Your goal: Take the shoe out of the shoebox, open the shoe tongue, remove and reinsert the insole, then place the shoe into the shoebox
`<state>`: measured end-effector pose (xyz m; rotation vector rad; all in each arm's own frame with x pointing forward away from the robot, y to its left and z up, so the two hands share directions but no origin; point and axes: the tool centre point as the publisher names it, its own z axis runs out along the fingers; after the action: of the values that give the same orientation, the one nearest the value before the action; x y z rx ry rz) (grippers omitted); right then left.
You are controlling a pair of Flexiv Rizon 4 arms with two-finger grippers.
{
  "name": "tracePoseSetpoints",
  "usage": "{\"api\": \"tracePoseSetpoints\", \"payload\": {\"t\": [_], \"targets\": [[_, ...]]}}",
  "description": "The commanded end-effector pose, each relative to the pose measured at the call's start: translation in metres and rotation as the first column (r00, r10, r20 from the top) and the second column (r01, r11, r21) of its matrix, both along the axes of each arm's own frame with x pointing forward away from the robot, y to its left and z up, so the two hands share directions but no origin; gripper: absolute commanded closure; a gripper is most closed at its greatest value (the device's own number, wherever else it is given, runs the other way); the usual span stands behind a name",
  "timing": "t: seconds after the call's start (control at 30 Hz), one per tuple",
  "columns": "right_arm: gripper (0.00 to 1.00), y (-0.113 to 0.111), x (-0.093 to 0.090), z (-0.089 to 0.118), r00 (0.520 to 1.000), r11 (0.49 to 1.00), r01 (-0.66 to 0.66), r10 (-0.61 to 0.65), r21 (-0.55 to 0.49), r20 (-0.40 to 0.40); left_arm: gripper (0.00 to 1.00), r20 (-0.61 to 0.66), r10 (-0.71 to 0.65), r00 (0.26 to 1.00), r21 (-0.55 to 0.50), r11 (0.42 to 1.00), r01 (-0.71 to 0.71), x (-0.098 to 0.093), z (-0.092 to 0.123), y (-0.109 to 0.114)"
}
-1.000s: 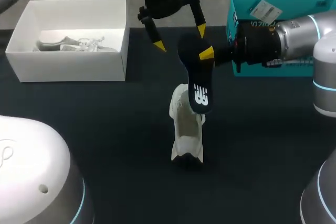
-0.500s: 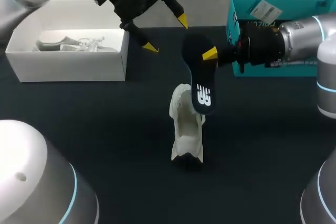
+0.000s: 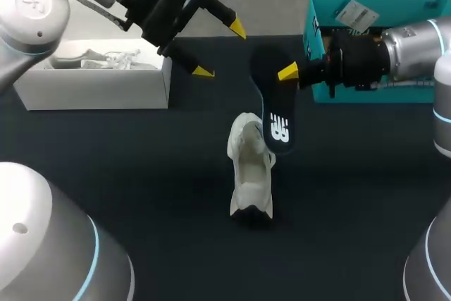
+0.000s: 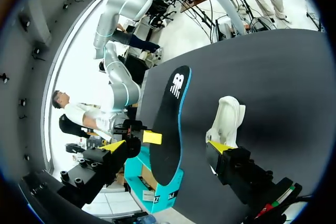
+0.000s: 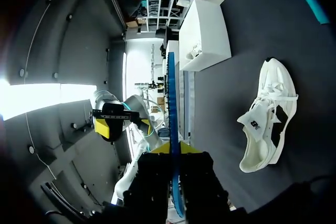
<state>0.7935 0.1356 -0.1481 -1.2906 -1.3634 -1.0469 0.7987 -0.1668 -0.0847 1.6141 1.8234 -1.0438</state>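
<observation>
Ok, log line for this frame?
step: insole out | right gripper: shut on insole | left gripper: open, empty, by box | shoe: on table, outside box

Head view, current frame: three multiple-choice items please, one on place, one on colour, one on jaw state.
1. Where does the shoe lie?
A) in the white shoebox
B) on the black table
C) in the left gripper

2. What colour is the insole?
A) white
B) red
C) black with a white mark

3. The right gripper: how do its jaws stand?
A) shut on the insole
B) open and empty
C) shut on the shoe

Answers:
1 B: it lies on the dark surface, outside any box.
2 C: the head view shows its dark face and white mark.
3 A: the right wrist view shows both yellow tips against its two sides.
</observation>
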Motion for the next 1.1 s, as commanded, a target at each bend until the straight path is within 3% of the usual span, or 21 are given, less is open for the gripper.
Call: {"api": "tracePoseSetpoints", "payload": {"t": [0.03, 0.23, 0.47, 0.83, 1.1], "targets": [[1.0, -0.002, -0.005, 0.003, 1.0, 1.0, 0.023, -0.023, 0.012, 0.01, 0.0, -0.004, 0.041, 0.999, -0.063, 0.997, -0.041, 0.003, -0.006, 0.0], [1.0, -0.003, -0.003, 0.006, 0.999, 0.998, 0.039, -0.04, 0.048, 0.01, 0.0, 0.026, 0.099, 0.995, -0.247, 0.965, -0.09, 0.015, -0.019, 0.0], [1.0, -0.003, -0.002, 0.012, 0.999, 0.998, 0.043, -0.043, 0.05, 0.005, 0.0, 0.084, 0.107, 0.991, -0.37, 0.927, -0.069, 0.023, -0.022, -0.004], [1.0, -0.004, -0.002, 0.012, 0.998, 0.996, 0.055, -0.056, 0.064, 0.013, 0.0, 0.098, 0.104, 0.99, -0.366, 0.929, -0.062, 0.021, -0.021, -0.01], [1.0, -0.001, -0.003, 0.019, 0.997, 0.994, 0.068, -0.065, 0.088, -0.033, 0.0, 0.116, 0.117, 0.986, -0.408, 0.911, -0.06, 0.024, -0.025, -0.018]]}}
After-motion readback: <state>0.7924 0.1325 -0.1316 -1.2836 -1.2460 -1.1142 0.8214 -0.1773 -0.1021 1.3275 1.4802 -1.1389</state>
